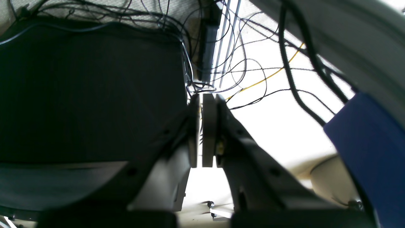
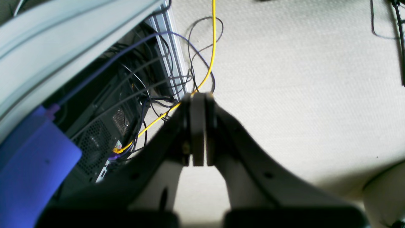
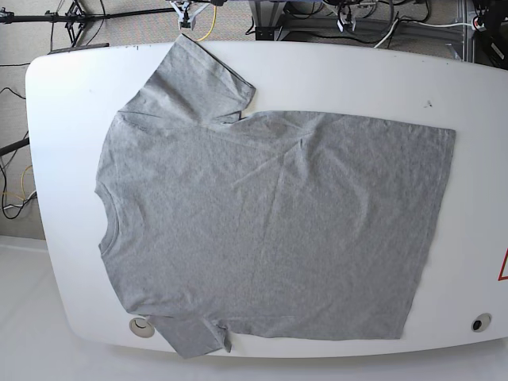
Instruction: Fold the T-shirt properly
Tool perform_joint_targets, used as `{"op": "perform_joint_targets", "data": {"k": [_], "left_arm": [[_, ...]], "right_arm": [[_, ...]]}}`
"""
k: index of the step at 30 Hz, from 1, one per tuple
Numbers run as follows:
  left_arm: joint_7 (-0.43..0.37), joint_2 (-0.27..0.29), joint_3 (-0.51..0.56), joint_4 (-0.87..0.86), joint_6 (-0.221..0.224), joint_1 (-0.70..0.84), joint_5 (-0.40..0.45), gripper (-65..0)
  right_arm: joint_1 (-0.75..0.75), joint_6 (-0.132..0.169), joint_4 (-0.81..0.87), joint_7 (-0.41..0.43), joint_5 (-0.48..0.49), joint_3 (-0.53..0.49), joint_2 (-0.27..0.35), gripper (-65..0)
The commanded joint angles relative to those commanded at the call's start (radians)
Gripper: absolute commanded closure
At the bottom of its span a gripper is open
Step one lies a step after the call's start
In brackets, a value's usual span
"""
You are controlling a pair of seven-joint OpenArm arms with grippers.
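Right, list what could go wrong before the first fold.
1. The T-shirt lies flat but its lower sleeve hangs at the white table edge; a pull could drag it off.
2. Creases near the upper sleeve may get folded in.
3. The left pincer and right pincer are shut, pointing at floor cables away from the table, so both must open and travel far.
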Motion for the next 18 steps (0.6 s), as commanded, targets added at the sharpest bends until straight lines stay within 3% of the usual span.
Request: {"op": "perform_joint_targets", "data": {"k": [7,9,13,18], "left_arm": [[0.023,-0.030,0.003,0.155,-0.006,0.099,-0.004,0.0],[0.041,-0.060,0.012,0.264,-0.011,0.184,-0.021,0.0],[0.055,-0.065,0.012,0.296,-0.012,0.210,-0.028,0.0],[0.044,-0.050,0.011,0.210,-0.008,0.165,-0.016,0.0]], "right_arm": [[-0.138,0.001,0.186,0.002,-0.007,-0.017,0.018,0.0],[-0.246,0.007,0.325,-0.007,0.000,-0.016,0.038,0.0],[-0.263,0.009,0.338,-0.009,-0.001,-0.014,0.035,0.0],[-0.190,0.015,0.203,-0.005,0.003,-0.009,0.017,0.0]]}}
